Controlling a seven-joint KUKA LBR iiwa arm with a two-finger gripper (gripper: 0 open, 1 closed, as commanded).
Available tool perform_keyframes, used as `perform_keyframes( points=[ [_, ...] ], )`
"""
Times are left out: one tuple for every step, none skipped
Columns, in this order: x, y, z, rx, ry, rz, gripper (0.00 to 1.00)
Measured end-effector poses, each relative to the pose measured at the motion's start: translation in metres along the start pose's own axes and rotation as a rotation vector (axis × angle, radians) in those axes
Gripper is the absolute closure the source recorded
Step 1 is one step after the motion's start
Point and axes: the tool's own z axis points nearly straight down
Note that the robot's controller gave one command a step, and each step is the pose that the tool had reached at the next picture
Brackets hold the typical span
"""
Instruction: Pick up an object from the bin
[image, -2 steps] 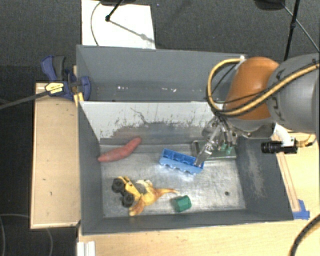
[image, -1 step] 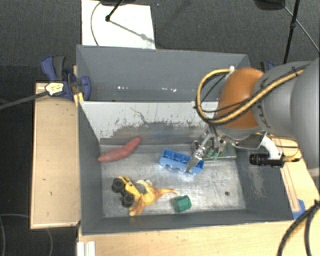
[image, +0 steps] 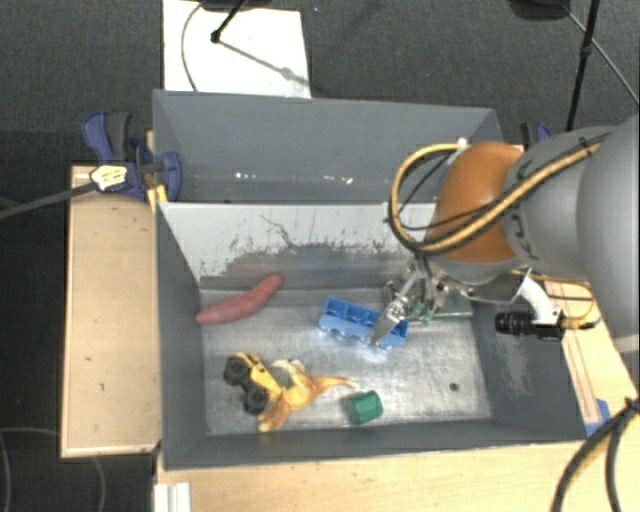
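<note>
Nearest to us, the pale wooden surface shows as a strip along the near edge of the grey metal bin. Just inside that near edge lies a small green cylinder, roughly midway along it. Toward the near left corner we see a yellow toy truck with black wheels. A yellow-orange toy figure lies touching it and stretches toward the green cylinder without reaching it.

Farther in, about the middle of the bin's scuffed floor, a blue toy brick lies flat, slanted to the bin's edges. The tool is down at the brick's right end, touching or overlapping it. We cannot tell how wide the tool stands, nor whether the brick is gripped. Left of the brick and well apart from it, a long pink sausage-shaped thing lies close to the left wall.

The grey arm comes in over the right edge, with an orange cover at its wrist and yellow-and-black cables looped about it.

Beyond the far edge and on both sides, the room's dark floor surrounds everything, with a black cable running across it at the far right.
</note>
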Motion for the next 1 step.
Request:
perform_keyframes(
  points=[
    [-0.0316,-0.0293,0.0179,0.007,0.025,-0.132,1.00]
  ],
)
